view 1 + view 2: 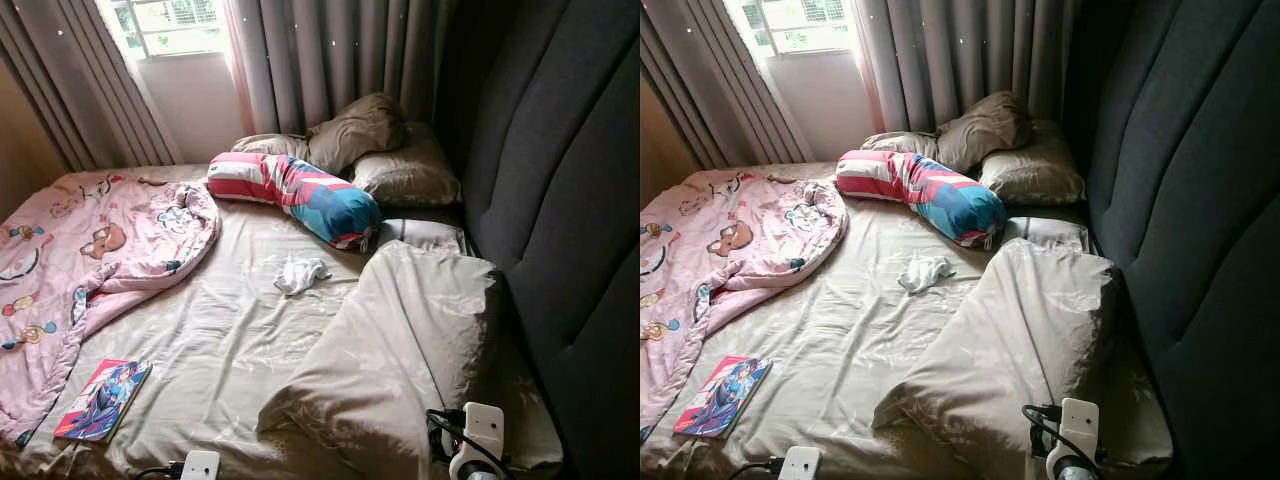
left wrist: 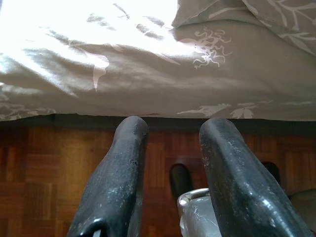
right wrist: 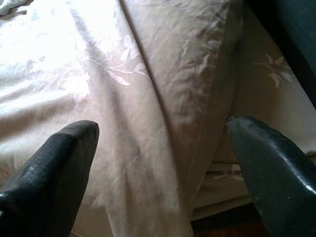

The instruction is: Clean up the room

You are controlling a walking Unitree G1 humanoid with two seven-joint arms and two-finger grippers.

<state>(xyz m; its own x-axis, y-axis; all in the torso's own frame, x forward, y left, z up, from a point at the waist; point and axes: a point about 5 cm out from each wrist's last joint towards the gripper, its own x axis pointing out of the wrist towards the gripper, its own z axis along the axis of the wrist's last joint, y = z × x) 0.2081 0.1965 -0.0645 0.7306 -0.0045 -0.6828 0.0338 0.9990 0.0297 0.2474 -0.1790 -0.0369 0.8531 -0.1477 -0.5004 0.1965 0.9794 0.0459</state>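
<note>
I am finding no text, brand, number or sign that I can read. The book [image 1: 103, 400] lying near the foot of the bed is showing a colourful illustrated cover, and there may be a title on it, but it is coming through too small and blurred for me to make out any letters. The pink blanket [image 1: 70, 270] is carrying cartoon figures with no legible words among them.

Open sheet [image 1: 220, 330] (bolster [image 1: 300, 195] beyond)
</note>
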